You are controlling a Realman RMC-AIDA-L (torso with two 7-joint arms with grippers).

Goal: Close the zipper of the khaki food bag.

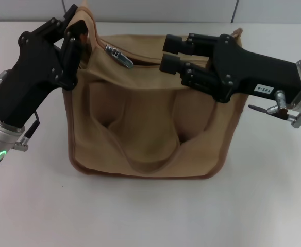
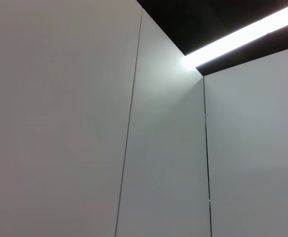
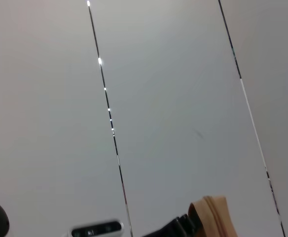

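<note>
In the head view we see the khaki food bag (image 1: 150, 108) standing on the white desk (image 1: 150, 216), roughly central, its broad side facing the camera. Darker brown piping runs along its lower edge, and a looped fabric handle (image 1: 140, 139) hangs down the front panel.

Along the bag's top edge runs the zipper (image 1: 140, 63). Its silver pull tab (image 1: 118, 55) sits near the bag's top corner at about 10 o'clock from the bag's centre. From the tab toward 3 o'clock the mouth of the bag shows as a dark gap, so we read that stretch as unzipped.

The left gripper (image 1: 81, 38) is at the bag's 10 o'clock corner, clenched on the raised fabric end of the bag there; the tan cloth stands up between its black fingers (image 1: 70, 49). The pull tab lies just beside this gripper, toward 3 o'clock.

The right gripper (image 1: 168, 54) reaches in from 3 o'clock over the top edge of the bag. Its two black fingertips (image 1: 172, 43) are spread apart, released, with nothing between them, near the open mouth and well apart from the pull tab.

The left wrist view shows only wall panels, a strip light and dark ceiling. The right wrist view shows wall panels and, at its lower edge, a tan fabric end of the bag (image 3: 210, 217).
</note>
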